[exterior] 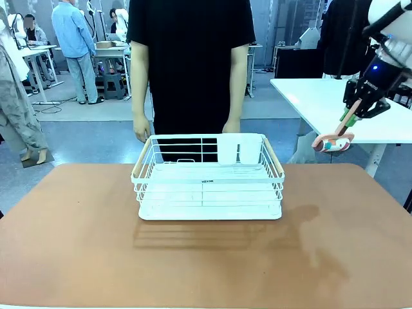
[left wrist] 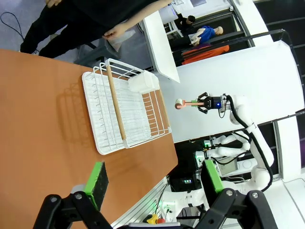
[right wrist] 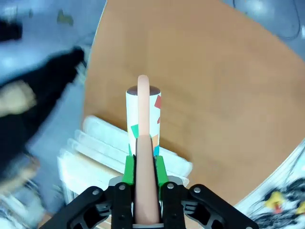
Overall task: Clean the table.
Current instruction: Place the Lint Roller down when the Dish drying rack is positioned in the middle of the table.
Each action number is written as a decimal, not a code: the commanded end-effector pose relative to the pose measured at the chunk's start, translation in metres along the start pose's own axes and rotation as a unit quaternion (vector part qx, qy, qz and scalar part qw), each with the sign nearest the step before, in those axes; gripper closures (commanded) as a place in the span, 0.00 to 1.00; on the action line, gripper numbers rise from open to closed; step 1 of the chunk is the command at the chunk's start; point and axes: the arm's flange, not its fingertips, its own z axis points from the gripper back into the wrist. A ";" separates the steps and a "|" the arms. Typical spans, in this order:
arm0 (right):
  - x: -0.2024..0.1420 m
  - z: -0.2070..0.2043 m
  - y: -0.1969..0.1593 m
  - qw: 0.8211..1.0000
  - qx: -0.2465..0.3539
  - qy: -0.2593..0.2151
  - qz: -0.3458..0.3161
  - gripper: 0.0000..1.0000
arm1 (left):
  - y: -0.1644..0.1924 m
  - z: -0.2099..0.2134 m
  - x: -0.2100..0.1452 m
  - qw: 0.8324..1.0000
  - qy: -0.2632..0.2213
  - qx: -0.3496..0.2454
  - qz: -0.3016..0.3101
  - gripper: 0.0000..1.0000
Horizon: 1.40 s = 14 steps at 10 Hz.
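Right gripper (exterior: 353, 118) clamped on a lint roller (exterior: 333, 142), held high.
It should lower the roller flat onto the table (exterior: 77, 244) below; left gripper (left wrist: 152, 183) stands open.

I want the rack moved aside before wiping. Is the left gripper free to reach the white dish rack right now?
Probably yes. The left gripper is open and empty, and bare table lies between it and the dish rack; nothing stands in the way.
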 end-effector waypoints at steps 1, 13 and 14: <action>-0.021 -0.028 -0.027 0.983 0.070 -0.114 -0.122 0.79 | -0.002 0.002 0.000 1.000 -0.003 -0.010 -0.003 0.00; -0.002 -0.133 -0.062 0.989 0.039 -0.082 -0.113 0.79 | -0.002 0.002 0.000 1.000 -0.003 -0.010 -0.003 0.00; -0.003 -0.132 -0.064 0.990 0.033 -0.080 -0.108 0.79 | -0.002 0.002 0.000 1.000 -0.003 -0.010 -0.003 0.00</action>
